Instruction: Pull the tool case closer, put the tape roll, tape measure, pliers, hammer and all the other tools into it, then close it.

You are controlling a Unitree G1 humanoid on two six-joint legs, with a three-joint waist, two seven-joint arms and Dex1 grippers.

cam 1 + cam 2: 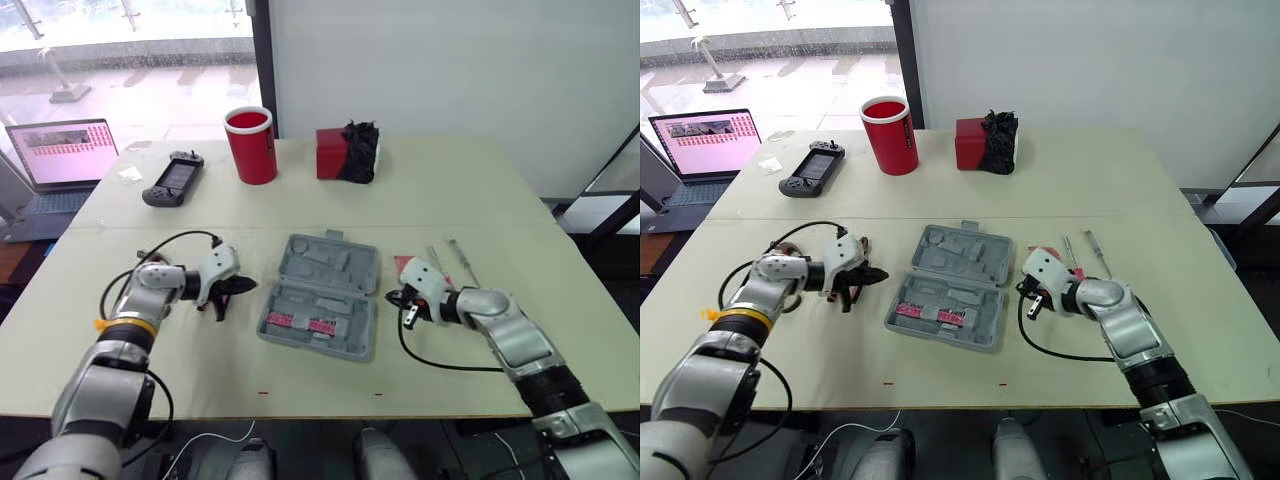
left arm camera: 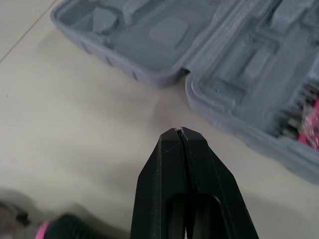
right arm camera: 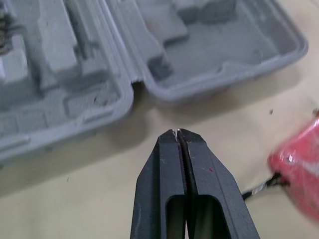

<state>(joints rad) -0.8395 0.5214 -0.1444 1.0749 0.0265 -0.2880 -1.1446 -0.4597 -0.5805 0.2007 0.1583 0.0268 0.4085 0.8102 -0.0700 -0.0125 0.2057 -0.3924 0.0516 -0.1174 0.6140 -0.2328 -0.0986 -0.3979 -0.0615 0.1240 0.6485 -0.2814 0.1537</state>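
Daylight is pouring through the window beyond the desk's far left corner, glaring white there. The case is casting soft shadows and blurring in the wrist views.

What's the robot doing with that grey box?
The robot has an open grey tool case on the table between its arms. Its left gripper and right gripper are both shut and empty, one at each side of the case. A few thin metal tools lie on the table near the right gripper, not packed yet.
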